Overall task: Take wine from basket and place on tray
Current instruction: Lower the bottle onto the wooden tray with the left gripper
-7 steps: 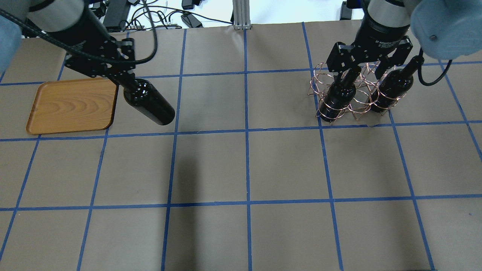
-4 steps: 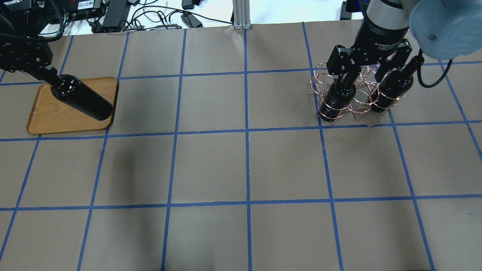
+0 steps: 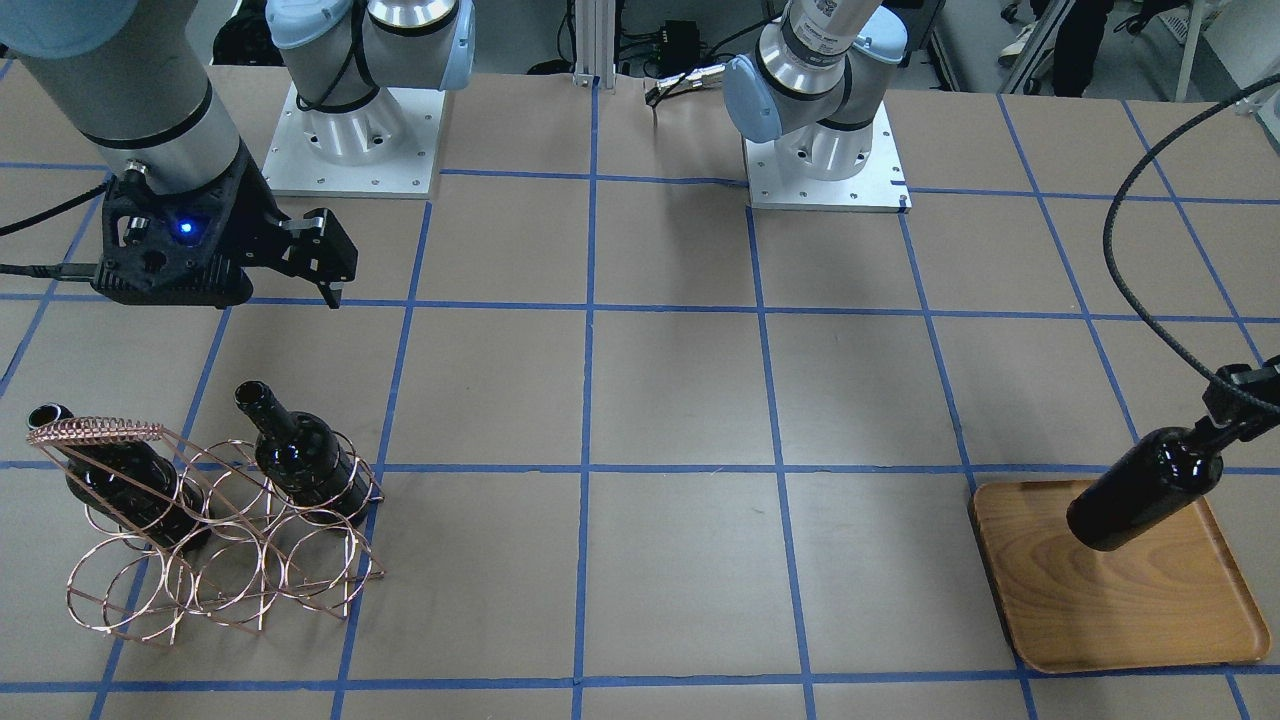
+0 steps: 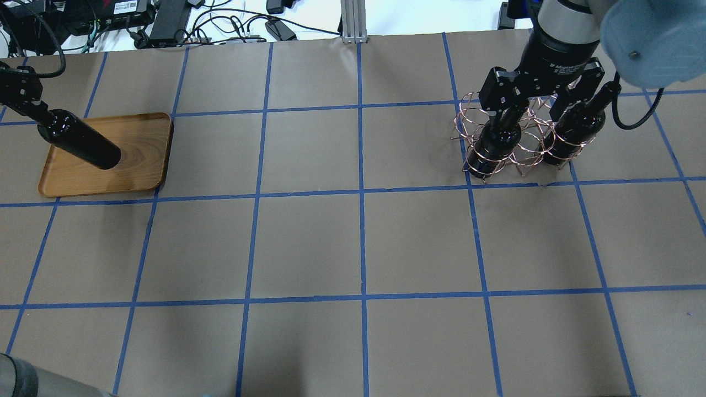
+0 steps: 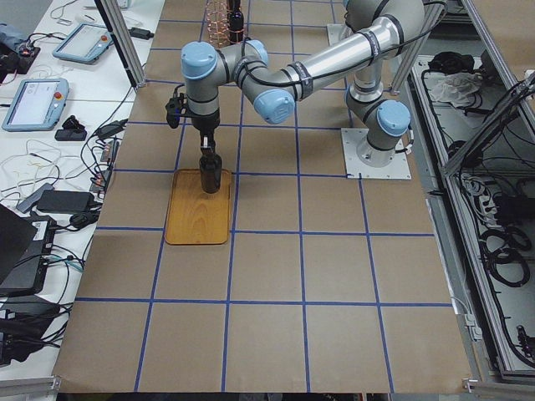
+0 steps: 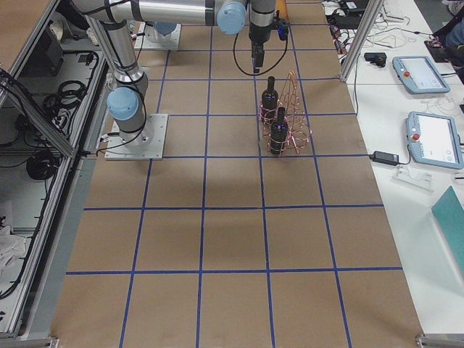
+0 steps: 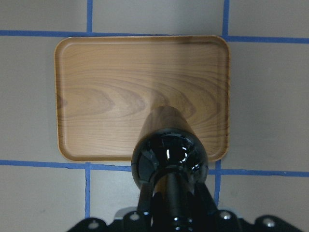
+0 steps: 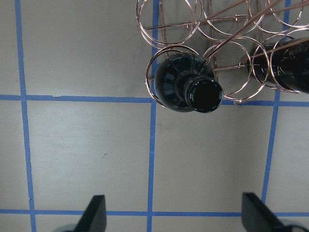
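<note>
My left gripper (image 4: 34,110) is shut on the neck of a near-black wine bottle (image 4: 80,146) and holds it upright over the wooden tray (image 4: 138,165). In the left wrist view the bottle (image 7: 169,154) hangs over the near part of the tray (image 7: 106,92). I cannot tell whether its base touches the tray (image 3: 1120,610). My right gripper (image 8: 176,217) is open and empty above the copper wire basket (image 4: 524,157). Two more bottles (image 4: 496,140) (image 4: 576,129) lean in the basket (image 3: 200,560).
Brown paper with a blue tape grid covers the table (image 4: 358,242). The two arm bases (image 3: 350,130) (image 3: 825,150) stand at the robot's edge. Cables and devices (image 4: 220,22) lie beyond the far edge.
My left arm has carried the bottle leftward from beside the tray's right edge to over the tray. The right gripper stays open over the basket.
</note>
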Controlling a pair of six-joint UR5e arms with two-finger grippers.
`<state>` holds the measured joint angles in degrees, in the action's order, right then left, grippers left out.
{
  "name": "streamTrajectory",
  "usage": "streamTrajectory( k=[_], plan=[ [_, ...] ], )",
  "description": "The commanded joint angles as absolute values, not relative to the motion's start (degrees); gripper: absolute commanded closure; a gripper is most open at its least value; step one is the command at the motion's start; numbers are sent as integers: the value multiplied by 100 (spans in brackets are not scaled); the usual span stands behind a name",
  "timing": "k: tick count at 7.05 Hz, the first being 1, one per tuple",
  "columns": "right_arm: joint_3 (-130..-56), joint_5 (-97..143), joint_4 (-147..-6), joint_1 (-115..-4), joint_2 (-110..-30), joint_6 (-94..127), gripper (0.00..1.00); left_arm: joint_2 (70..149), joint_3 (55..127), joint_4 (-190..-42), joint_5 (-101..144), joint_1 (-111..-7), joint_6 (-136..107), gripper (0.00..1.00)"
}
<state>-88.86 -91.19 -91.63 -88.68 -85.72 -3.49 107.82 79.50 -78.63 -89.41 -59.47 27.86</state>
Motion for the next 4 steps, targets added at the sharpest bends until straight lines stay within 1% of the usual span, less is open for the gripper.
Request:
streamTrajectory(
  k=[1, 3, 4],
  plan=[
    [-8886, -9123, -9245, -8868, -8578, -378, 0, 10951, 7945, -7787, -8947, -5933, 2612, 100],
    [-8894, -9114, -9202, -8868, -8596, -369, 0, 11004, 8016, -7796, -8948, -5924, 2610, 100],
    [-8895, -9123, -9159, -8868, -8596, -369, 0, 10978, 8111, -7805, -8947, -5915, 2610, 86]
  ],
)
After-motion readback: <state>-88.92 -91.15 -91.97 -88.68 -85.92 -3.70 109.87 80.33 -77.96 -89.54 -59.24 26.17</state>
